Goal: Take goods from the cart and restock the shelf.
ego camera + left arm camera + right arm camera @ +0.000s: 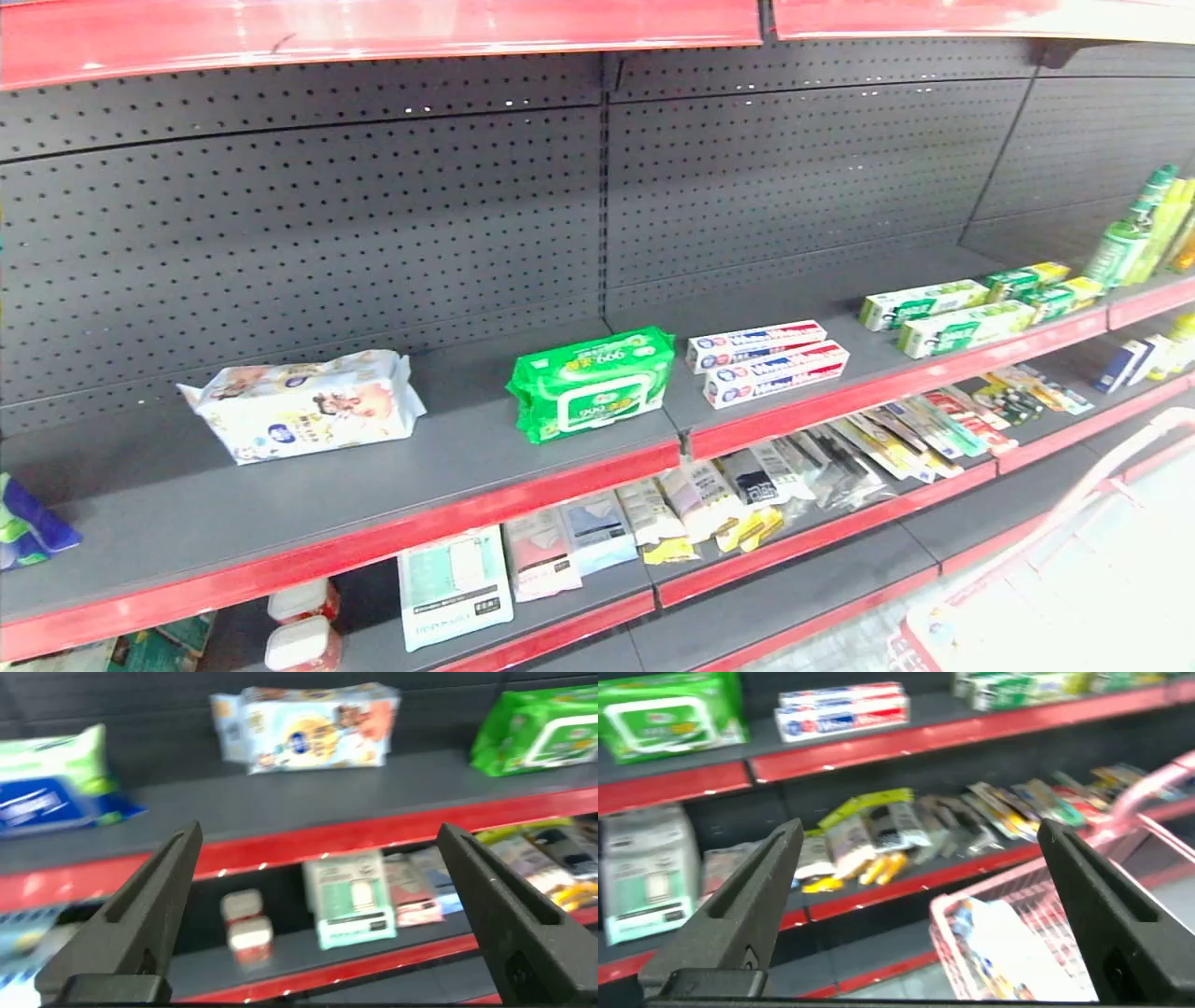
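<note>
The shelf's grey board [467, 439] carries a white wipes pack [303, 403], a green wipes pack [593, 381] and red-and-white toothpaste boxes [766, 359]. The pink cart [1074, 509] stands at the lower right. In the left wrist view my left gripper [320, 835] is open and holds nothing, facing the shelf front below the white wipes pack [308, 723]. My right gripper [920, 831] is open too, hanging above the pink cart [990, 885], where a white-and-blue package [999, 938] lies.
Green toothpaste boxes [962, 313] and green bottles [1139, 229] stand further right on the shelf. A blue-green pack [28, 527] lies at the far left. The lower board holds several flat packets [597, 532] and toothbrush packs [896, 439]. Bare board lies between the wipes packs.
</note>
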Controlling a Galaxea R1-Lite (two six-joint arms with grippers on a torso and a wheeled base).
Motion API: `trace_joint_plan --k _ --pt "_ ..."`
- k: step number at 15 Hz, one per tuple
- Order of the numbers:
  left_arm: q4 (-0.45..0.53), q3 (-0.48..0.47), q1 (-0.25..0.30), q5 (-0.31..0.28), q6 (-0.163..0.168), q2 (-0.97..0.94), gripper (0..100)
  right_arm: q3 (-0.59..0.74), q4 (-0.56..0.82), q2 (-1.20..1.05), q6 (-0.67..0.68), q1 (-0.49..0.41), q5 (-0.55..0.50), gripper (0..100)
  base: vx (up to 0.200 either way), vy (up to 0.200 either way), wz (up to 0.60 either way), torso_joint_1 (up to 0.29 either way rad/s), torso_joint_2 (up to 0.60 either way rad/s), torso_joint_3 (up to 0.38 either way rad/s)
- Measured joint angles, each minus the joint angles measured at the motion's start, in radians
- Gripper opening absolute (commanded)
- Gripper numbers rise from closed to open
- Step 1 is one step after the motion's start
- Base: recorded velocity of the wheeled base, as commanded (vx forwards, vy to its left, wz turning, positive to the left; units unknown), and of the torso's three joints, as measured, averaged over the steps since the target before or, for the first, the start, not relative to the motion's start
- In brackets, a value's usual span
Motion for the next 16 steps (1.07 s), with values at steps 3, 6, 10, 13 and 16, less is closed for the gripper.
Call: trace_joint_plan --k 3,6,10,13,16 --pt "0.000 0.000 0.000 -0.001 0.000 0.000 100 0.000 0.000 0.000 0.000 0.000 0.000 100 0.000 0.000 -0.60 0.002 0.00 0.002" --pt "0.000 0.000 0.000 -0.001 0.000 0.000 100 0.000 0.000 0.000 0.000 0.000 0.000 100 0.000 0.000 -0.60 0.004 0.01 0.004" --pt "0.000 0.000 0.000 -0.001 -0.001 0.000 100 0.000 0.000 0.000 0.000 0.000 0.000 100 0.000 0.000 -0.45 0.002 0.00 -0.001" --pt "0.000 0.000 0.001 -0.001 0.000 0.000 100 0.000 0.001 0.001 -0.003 0.001 -0.001 100 0.000 0.000 0.00 0.000 0.00 0.000" --pt "0.000 0.000 0.000 -0.001 0.000 0.000 100 0.000 0.000 0.013 -0.004 0.006 0.023 100 0.000 0.000 0.00 0.000 0.00 0.000"
